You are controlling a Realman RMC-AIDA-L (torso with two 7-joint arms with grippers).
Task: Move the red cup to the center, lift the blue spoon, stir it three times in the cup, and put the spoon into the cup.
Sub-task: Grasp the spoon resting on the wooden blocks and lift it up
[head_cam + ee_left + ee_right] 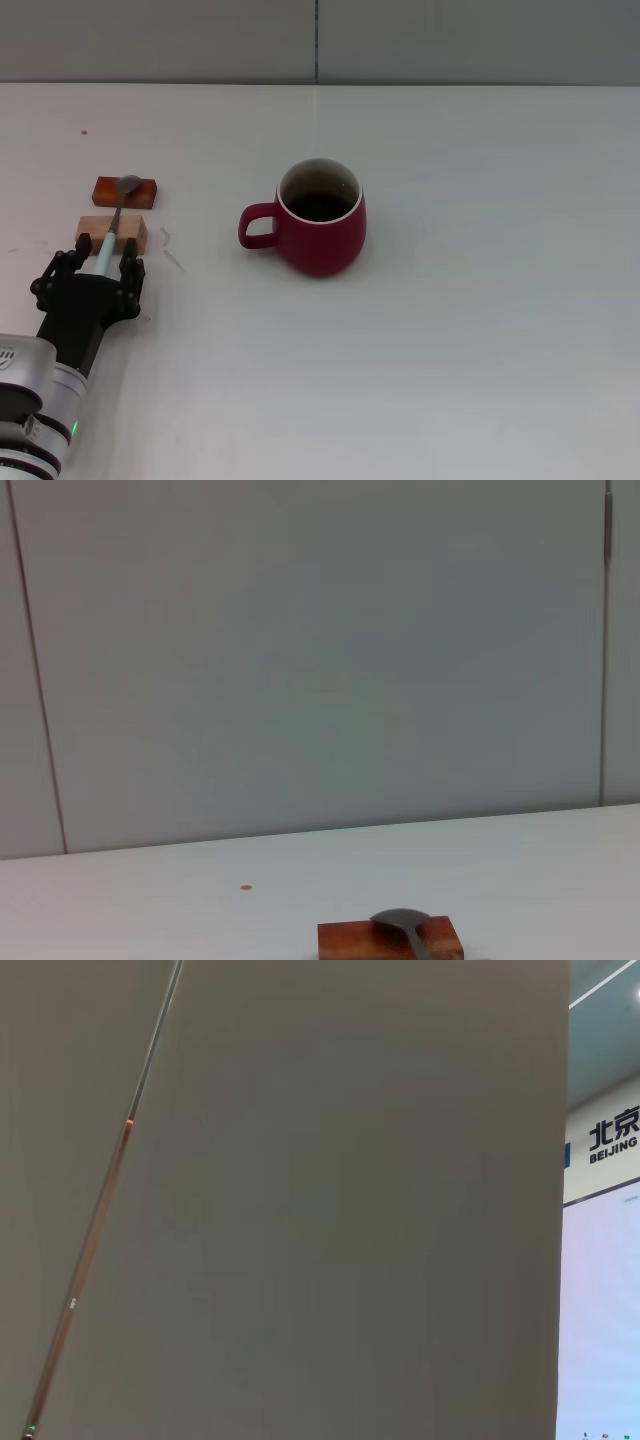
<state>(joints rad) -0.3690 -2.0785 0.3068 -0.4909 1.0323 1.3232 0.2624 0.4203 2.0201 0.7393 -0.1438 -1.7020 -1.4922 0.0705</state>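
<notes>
The red cup (322,228) stands upright near the table's middle, its loop handle pointing toward my left side. The blue spoon (112,225) lies at the left, its grey bowl resting on a reddish wooden block (127,191) and its light blue handle across a pale wooden block (112,231). My left gripper (103,262) is low at the handle's near end, open, with one finger on each side of the handle. In the left wrist view, the spoon's bowl (400,920) sits on the reddish block (390,942). The right gripper is out of view.
The white table (480,330) stretches to a grey wall at the back. A small dark speck (84,131) marks the table's far left. The right wrist view shows a wall and a sign.
</notes>
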